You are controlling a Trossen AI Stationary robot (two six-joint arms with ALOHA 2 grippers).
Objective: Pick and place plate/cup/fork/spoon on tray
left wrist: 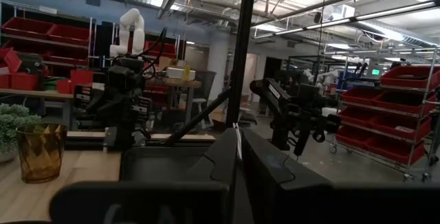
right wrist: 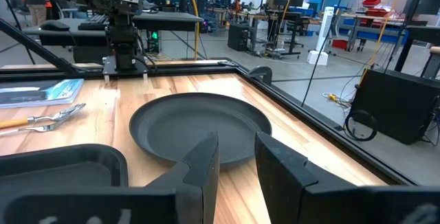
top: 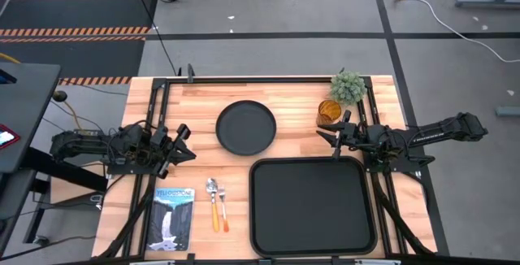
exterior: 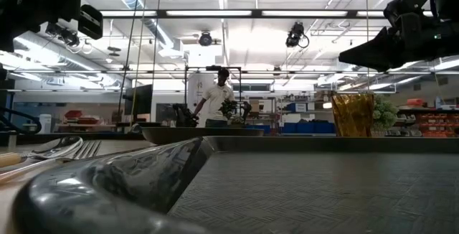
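The round black plate (top: pixel 245 127) lies flat on the wooden table's far middle; it also shows in the right wrist view (right wrist: pixel 199 124). The amber cup (top: pixel 328 110) stands upright at the far right, next to the plant. The spoon (top: pixel 213 200) and the fork (top: pixel 223 212) lie side by side near the front, left of the black rectangular tray (top: pixel 313 204). My right gripper (top: pixel 329 128) hovers just near of the cup, pointing at the plate, narrowly open and empty (right wrist: pixel 237 157). My left gripper (top: pixel 185 143) hovers left of the plate, shut and empty.
A green fuzzy plant (top: pixel 348 87) stands at the far right corner behind the cup. A booklet (top: pixel 172 216) lies at the front left. Black frame rails run along the table's edges. A person (exterior: pixel 215 97) stands far off in the room behind.
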